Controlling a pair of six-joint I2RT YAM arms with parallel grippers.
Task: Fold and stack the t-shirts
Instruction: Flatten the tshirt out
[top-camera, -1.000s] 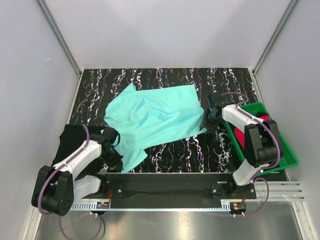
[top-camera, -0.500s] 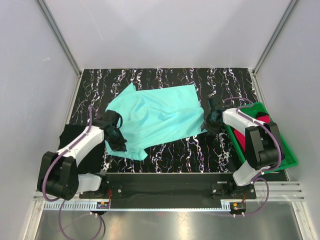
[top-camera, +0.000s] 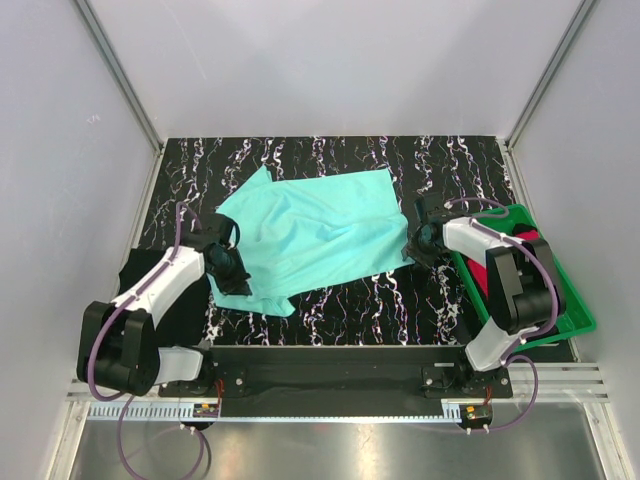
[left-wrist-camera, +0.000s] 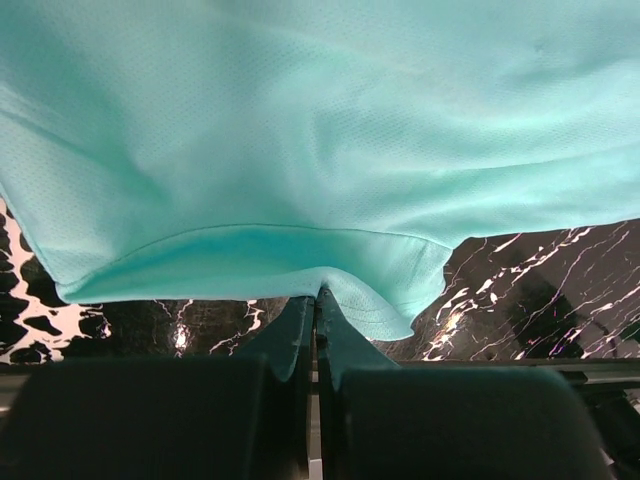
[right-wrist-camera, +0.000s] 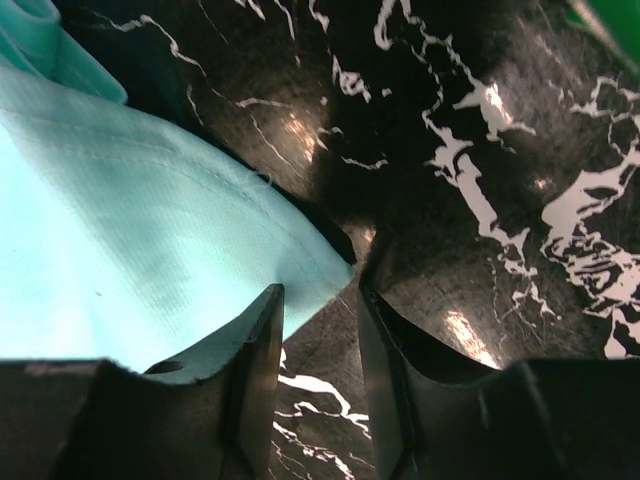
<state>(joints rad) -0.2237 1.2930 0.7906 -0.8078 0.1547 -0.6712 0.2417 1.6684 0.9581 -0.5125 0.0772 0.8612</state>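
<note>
Turquoise-mint t-shirt (top-camera: 310, 235) spread on black marbled mat (top-camera: 400, 300), mid table, long axis left-right.
Left hand (left-wrist-camera: 317, 300) clenched on near-left hem; cloth fans far and right from it.
Right hand (right-wrist-camera: 320, 300) released, fingers apart; shirt's right corner lies just at gap (seemingly not pinched, wrist view dim).
Each hand at own end of shirt.
Red-pink t-shirt (top-camera: 478, 272) in green tray (top-camera: 575, 318), right.
Black t-shirt (top-camera: 132, 268) at left edge.
No readable writing, brand or label.

One t-shirt (top-camera: 310, 235) lies spread on the mat (top-camera: 400, 160); the tray (top-camera: 577, 318) stands right of it, a second t-shirt (top-camera: 478, 272) inside. A third t-shirt (top-camera: 135, 272) lies far left.
</note>
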